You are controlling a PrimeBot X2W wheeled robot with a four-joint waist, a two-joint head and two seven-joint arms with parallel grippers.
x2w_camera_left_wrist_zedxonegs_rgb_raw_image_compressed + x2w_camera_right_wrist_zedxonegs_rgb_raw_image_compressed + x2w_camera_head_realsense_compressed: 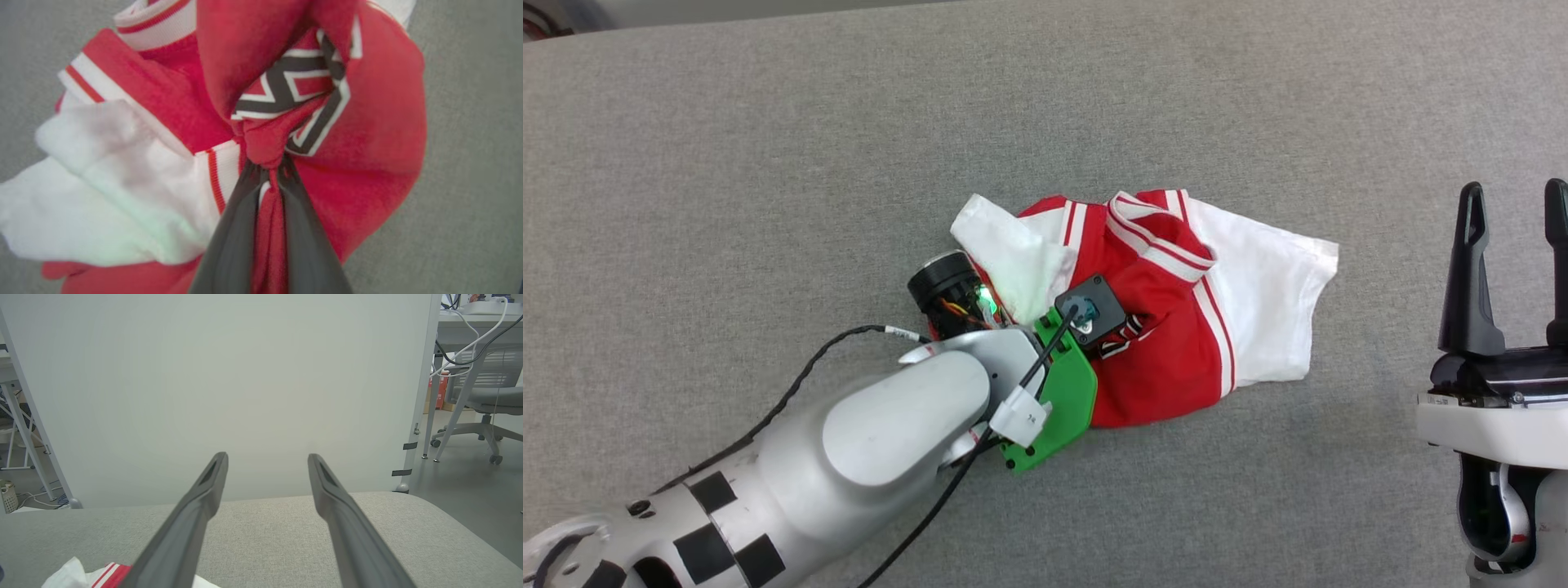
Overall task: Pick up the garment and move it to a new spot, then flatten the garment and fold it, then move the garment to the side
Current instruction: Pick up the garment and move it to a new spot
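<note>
Left gripper (pixel 271 165) tight on a garment (pixel 367 163) fold, wrist-view close-up.

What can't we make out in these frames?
- Head view: the fingers of the left gripper are hidden under its green bracket.
- Lettering on the garment: folded in, unreadable in head and left wrist views.
- Right wrist view: garment cut off by the bottom edge and a right gripper finger.
- Head view: right gripper clipped by the right edge.

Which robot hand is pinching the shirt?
The left gripper: its fingers are shut on a red fold of the shirt. The right gripper is open, off to the side, touching nothing.
</note>
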